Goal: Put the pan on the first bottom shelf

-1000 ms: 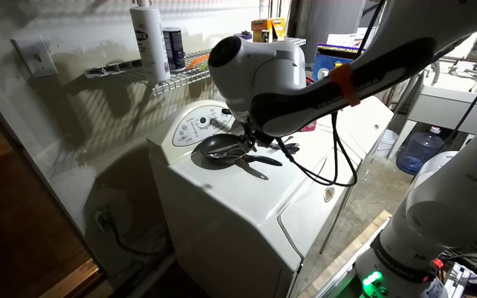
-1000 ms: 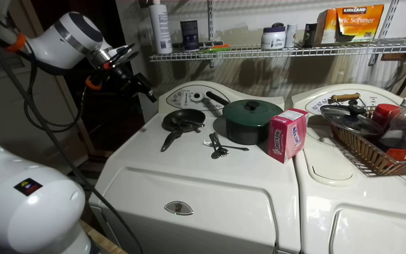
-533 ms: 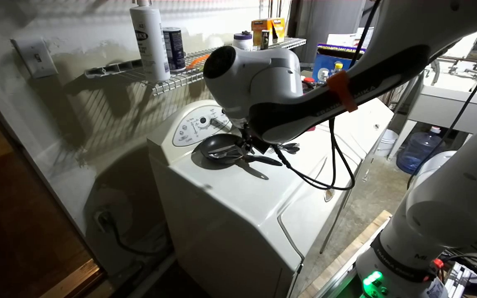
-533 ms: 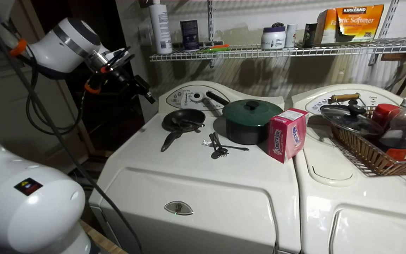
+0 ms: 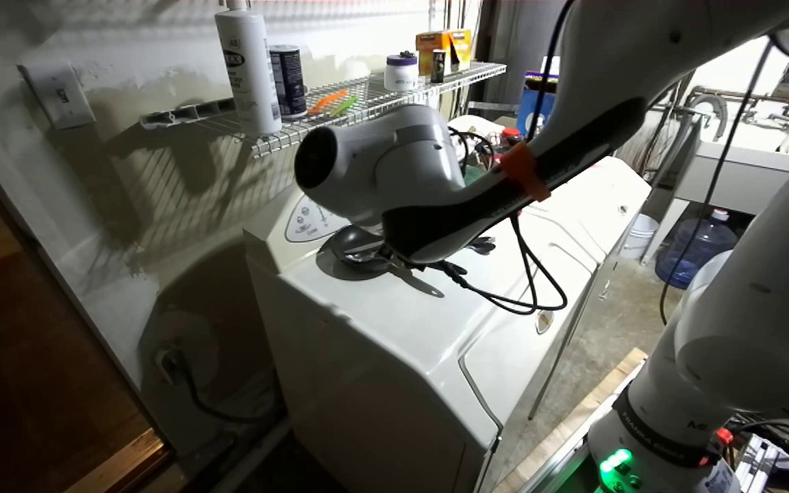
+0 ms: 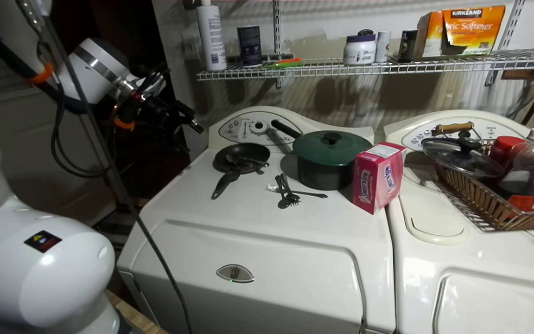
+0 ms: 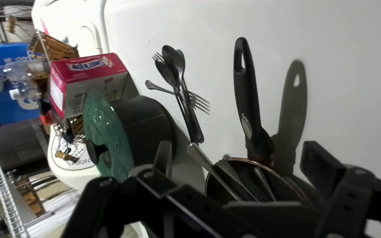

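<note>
The pan (image 6: 251, 149) is small, round and black. It rests on the white dryer top with several utensils inside, and its black handle points to the front. In an exterior view, the arm partly covers the pan (image 5: 351, 238). In the wrist view, the handle (image 7: 247, 89) lies ahead of the open fingers and the lower bowl is hidden. The white wire shelf (image 6: 322, 70) hangs on the wall above; it also shows in an exterior view (image 5: 435, 90) and in the wrist view (image 7: 7, 195). My gripper (image 7: 241, 158) is open and empty, clear of the pan; it also shows left of the pan (image 6: 191, 137).
A green lidded pot (image 6: 332, 148) and a pink box (image 6: 378, 176) stand right of the pan. Loose cutlery (image 6: 288, 192) lies between. A basket (image 6: 485, 199) holds bottles. The shelf bears a white bottle (image 6: 211, 37), a dark can (image 6: 249, 46), jars and an orange box (image 6: 473, 32).
The arm's wrist has lowered, moving down and left in an exterior view and covering more of the pan and its handle. The pan and shelf items have not moved.
</note>
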Robot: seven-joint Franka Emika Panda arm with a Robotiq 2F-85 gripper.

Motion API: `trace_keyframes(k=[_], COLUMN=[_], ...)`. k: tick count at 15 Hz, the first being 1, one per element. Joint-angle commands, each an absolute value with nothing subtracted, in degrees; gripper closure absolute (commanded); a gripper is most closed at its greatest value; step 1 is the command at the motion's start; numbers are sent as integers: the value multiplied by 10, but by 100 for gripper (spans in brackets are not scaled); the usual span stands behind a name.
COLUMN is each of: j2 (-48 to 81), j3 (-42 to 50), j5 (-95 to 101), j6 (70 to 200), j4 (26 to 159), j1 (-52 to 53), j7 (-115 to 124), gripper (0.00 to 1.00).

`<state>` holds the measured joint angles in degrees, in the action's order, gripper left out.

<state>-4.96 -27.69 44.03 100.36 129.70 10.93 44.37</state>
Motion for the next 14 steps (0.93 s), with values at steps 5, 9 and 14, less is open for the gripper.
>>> trace_keyframes(k=[5, 9, 14], j2=[172, 221, 251], j3=[-241, -205, -164], j5=[521, 557, 602], j6=[815, 826, 828], j4=[1170, 1157, 1154], j1=[210, 240, 244], j7=[491, 553, 644], gripper=[0, 0, 0])
